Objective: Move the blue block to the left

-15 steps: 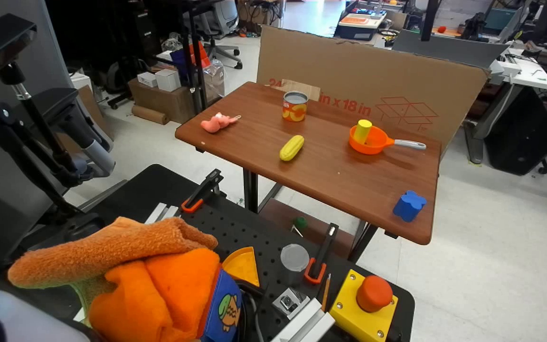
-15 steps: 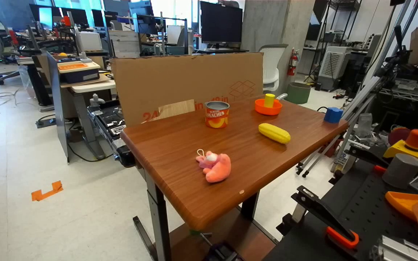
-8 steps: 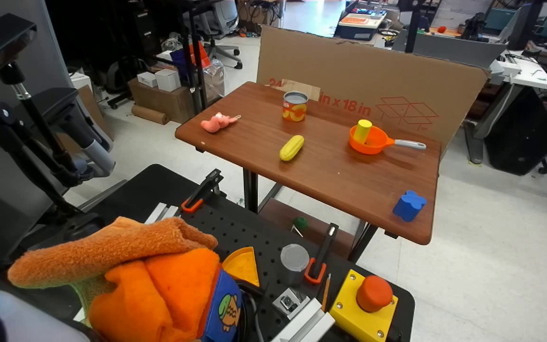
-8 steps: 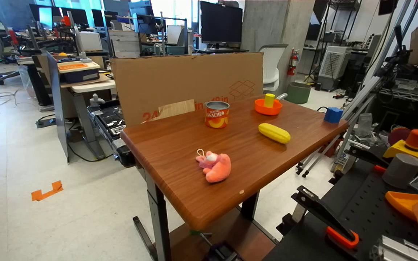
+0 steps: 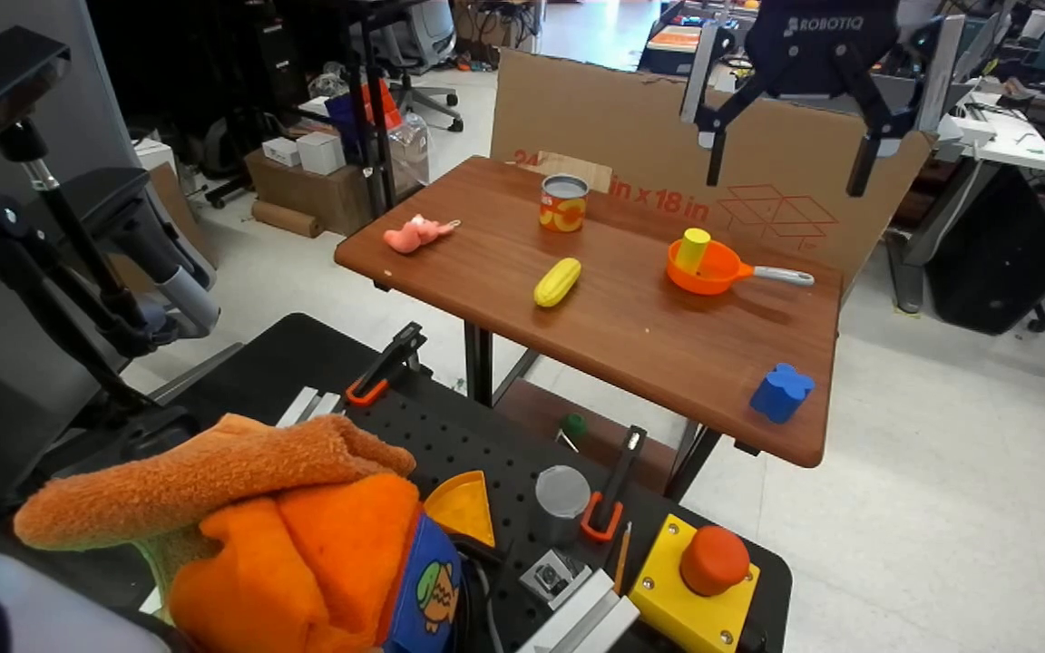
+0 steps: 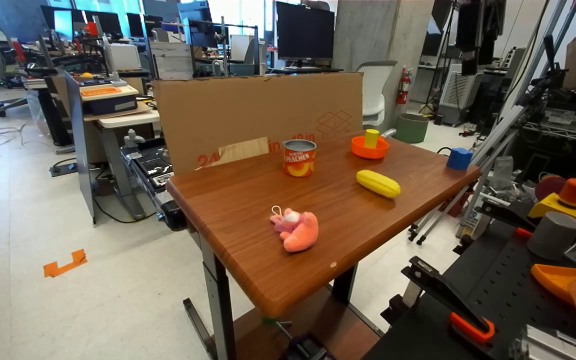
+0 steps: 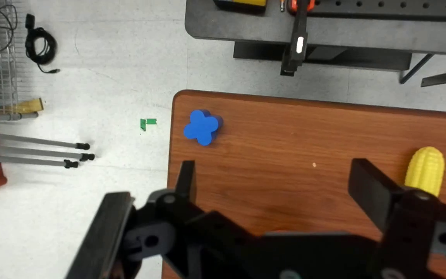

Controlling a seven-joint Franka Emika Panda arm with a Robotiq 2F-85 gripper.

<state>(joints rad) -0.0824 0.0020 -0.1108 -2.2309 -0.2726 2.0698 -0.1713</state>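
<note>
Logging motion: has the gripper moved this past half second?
Yes: in an exterior view the gripper moved down, now reaching well below the top edge of the cardboard.

Brown table holds blue block, corn, pan, can, apparently a plush.

The blue block is a small, plain-faced piece in bright blue, its outline scalloped into rounded lobes like a blunt flower. It stands upright on the surface, flat lobed face up, straight sides running down. It sits near a corner: in the wrist view the upper left one, a little in from both edges that meet there, with a strip of darker blue side showing along the right of the top face. In both exterior views it stands free toward the right-hand end of the surface.
</note>
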